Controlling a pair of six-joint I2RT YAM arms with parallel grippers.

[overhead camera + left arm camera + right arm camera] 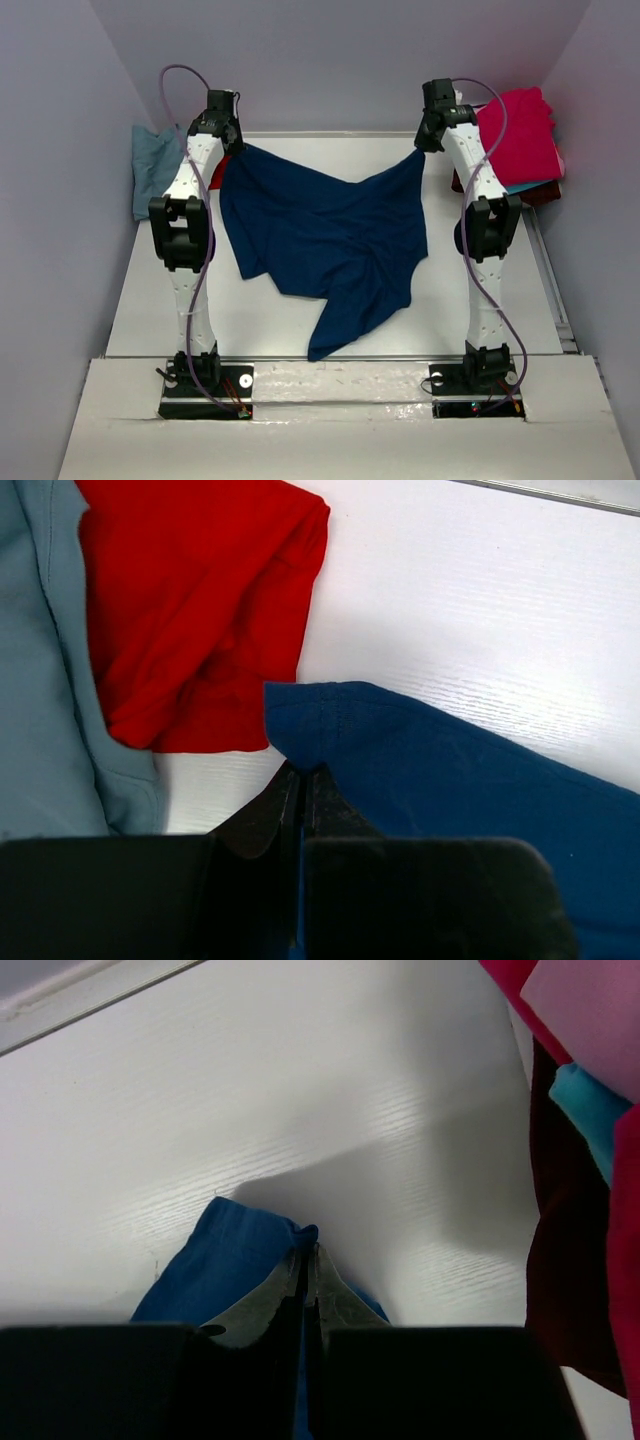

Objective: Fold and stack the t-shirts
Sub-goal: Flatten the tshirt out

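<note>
Top external: navy t-shirt [320,235] spans left-to-right, tail trailing toward the bases, far corners pinched tight by left gripper [232,145] and right gripper [423,147].

I record the navy tee [330,240] as soft, matt, creased cloth; red tee [200,600] likewise. Table [480,600] reads white, low-sheen, finely grained like wood. Grey tee [40,700], same matt cloth.

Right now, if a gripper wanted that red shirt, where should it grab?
Probably the red t-shirt by its edge bordering the bare table, coming down from above on that open side. That edge lies free there, while the opposite side meets the blue-grey t-shirt.
</note>
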